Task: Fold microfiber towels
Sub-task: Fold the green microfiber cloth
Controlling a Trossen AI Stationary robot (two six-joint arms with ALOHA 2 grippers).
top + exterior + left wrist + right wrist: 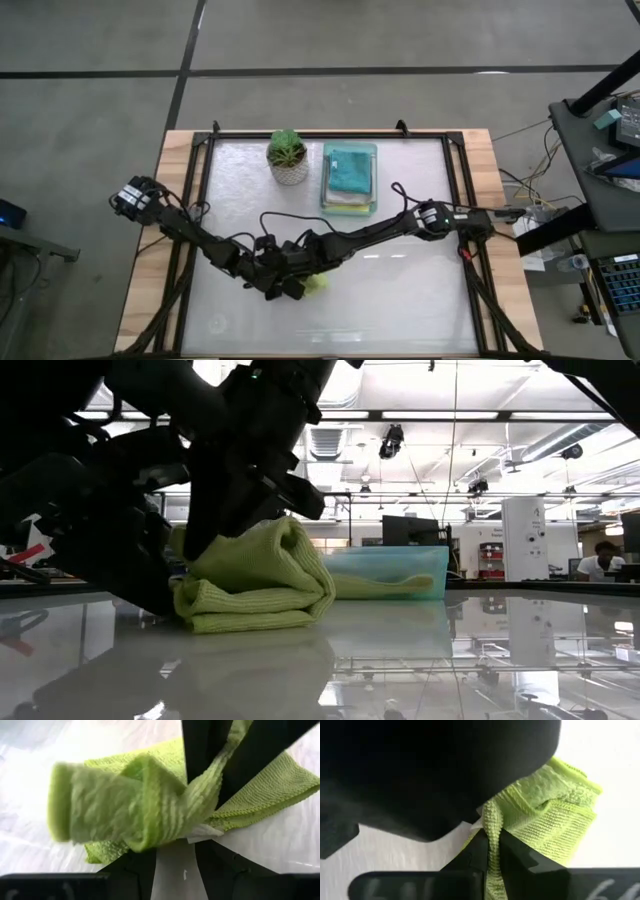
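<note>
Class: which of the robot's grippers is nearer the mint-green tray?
Right. Both grippers meet at the lime green towel, away from the tray; the right gripper is on the tray's side, the left gripper just beyond.

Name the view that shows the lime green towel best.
Low view: the lime green towel lies bunched on the table, whole and unblocked on its right. High view shows only a sliver beside the arms; both wrist views show close-up folds.

A grey concrete floor [90, 40] crossed by dark lines filled the frame's top. Ceiling lights [390, 442] hung upper centre; a seated person [603, 562] showed at far right.
</note>
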